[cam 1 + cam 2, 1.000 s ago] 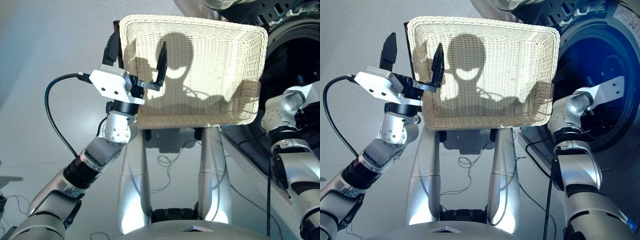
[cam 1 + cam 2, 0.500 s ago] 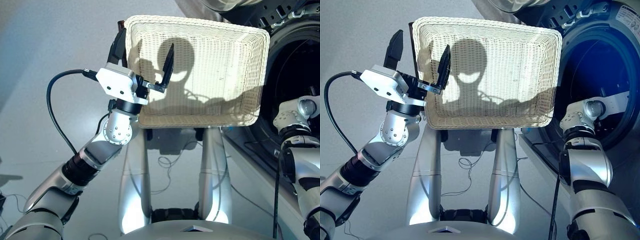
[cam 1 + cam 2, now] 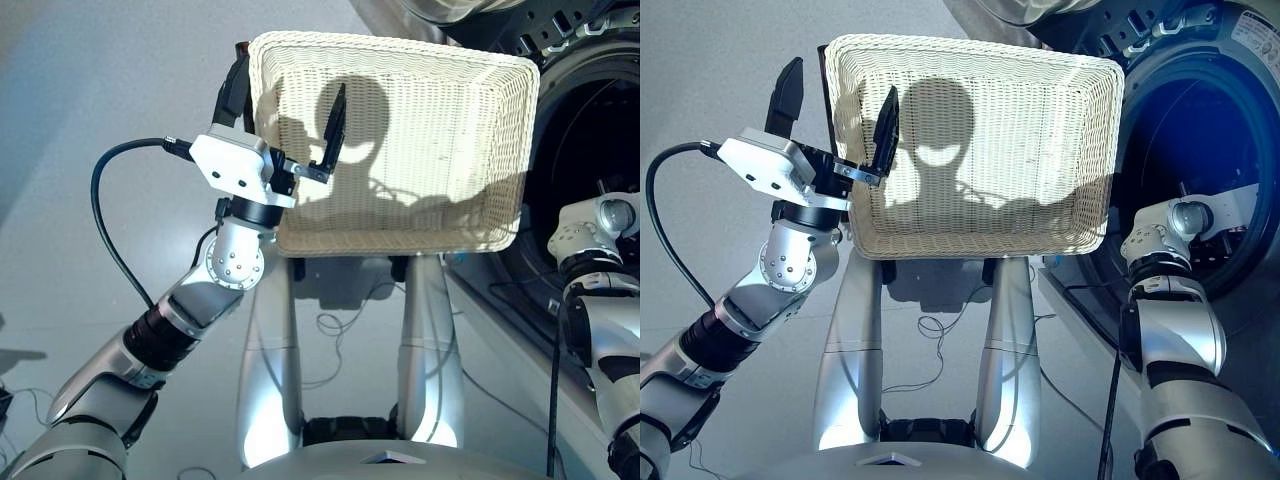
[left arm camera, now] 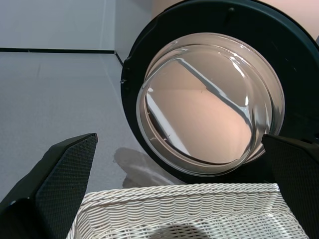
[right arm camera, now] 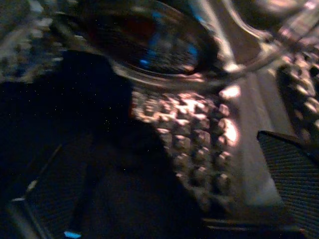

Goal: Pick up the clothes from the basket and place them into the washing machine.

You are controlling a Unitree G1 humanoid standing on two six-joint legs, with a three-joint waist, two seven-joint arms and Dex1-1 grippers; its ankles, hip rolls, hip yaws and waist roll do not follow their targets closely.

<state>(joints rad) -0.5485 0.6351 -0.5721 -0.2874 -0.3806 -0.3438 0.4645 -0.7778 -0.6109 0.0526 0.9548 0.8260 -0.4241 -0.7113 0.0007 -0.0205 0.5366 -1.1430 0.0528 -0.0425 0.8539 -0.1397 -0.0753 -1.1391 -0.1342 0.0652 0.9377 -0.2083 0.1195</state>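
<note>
The cream wicker basket (image 3: 420,130) sits in front of me and holds no clothes. My left gripper (image 3: 288,80) is open and straddles the basket's left rim, one finger outside and one inside. In the left wrist view the round glass door (image 4: 209,99) stands swung open beyond the basket's rim (image 4: 189,199). My right arm (image 3: 1185,215) reaches into the dark washing machine (image 3: 1200,130), which hides its gripper from the eye views. In the right wrist view the right gripper (image 5: 149,174) is open inside the perforated steel drum (image 5: 194,129), above dark cloth (image 5: 75,124).
A black cable (image 3: 110,230) loops out from my left wrist. Thin cables (image 3: 330,325) lie on the grey floor under the basket. A dark slotted part of the washing machine shows at the top of the eye views.
My right arm has pushed deeper into the washing machine. My left gripper has risen a little along the basket's left rim, still open.
</note>
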